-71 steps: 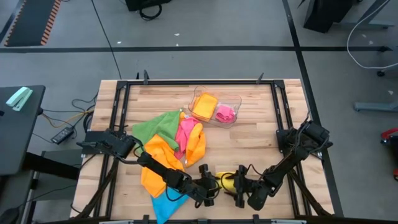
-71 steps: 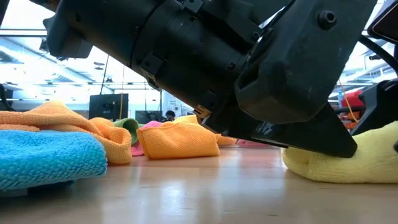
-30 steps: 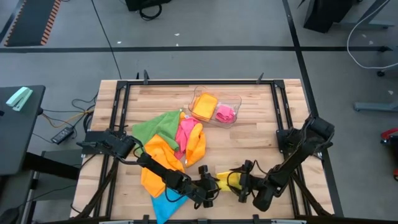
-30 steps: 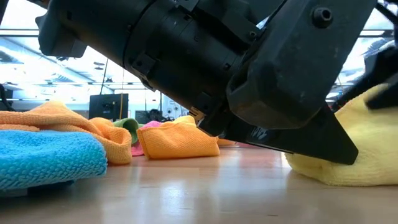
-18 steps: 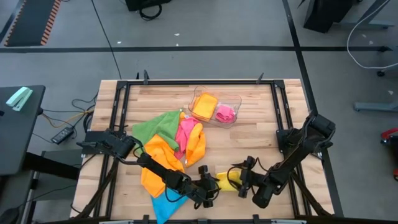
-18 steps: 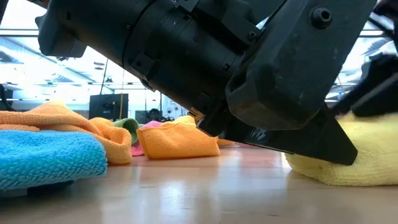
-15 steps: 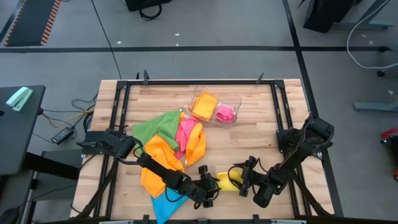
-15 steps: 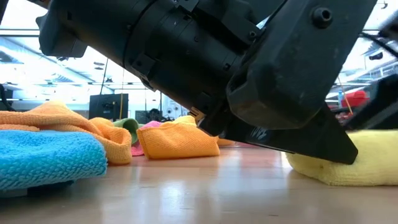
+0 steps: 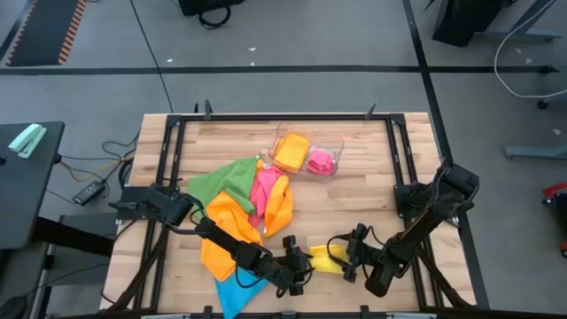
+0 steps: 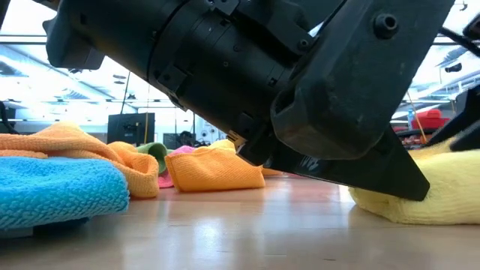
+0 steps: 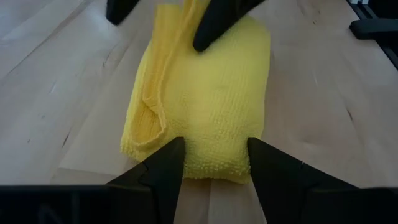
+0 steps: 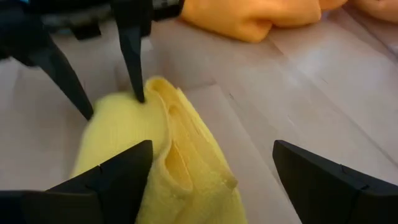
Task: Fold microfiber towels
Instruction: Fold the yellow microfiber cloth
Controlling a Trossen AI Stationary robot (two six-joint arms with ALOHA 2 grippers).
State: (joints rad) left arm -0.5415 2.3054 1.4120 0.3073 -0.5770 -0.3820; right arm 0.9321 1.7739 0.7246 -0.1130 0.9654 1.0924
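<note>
A: Entry, near edge of table [image 9: 372, 177]. Yellow towel [image 9: 324, 258] lies folded into a thick strip between the two grippers. Left gripper [image 11: 214, 163] sits at one short end, fingers part-spread with that end of the cloth between them; from the left wrist view I can't tell whether the pads actually press it or just bracket it.

B: And the right gripper [image 9: 352, 256]?

A: At the opposite end, jaws spread wide, holding nothing. Its fingertips [image 11: 208, 31] hover at the strip's far end in the left wrist view.

B: Remaining towels?

A: Unfolded heap left of centre: green towel [image 9: 219, 181], pink towel [image 9: 264, 188], orange towel [image 9: 223, 232] overlapping, blue towel [image 9: 234, 290] at the table edge under the left arm. Clear tray [image 9: 306, 152] toward the far side holds one orange and one pink folded piece.

B: Risks, as you judge them?

A: First, the loose top layer. The right wrist view shows the upper fold standing proud as a ridge; if either gripper lifts or drags without pinning it, the fold could spring open. Second, a one-sided grip: if only the left end is taken, the strip may droop and unroll. Third, both grippers are close together over a small cloth, so a careless closing move risks finger contact. Fourth, the towel sits near the table edge; a push outward could slide it off.
</note>
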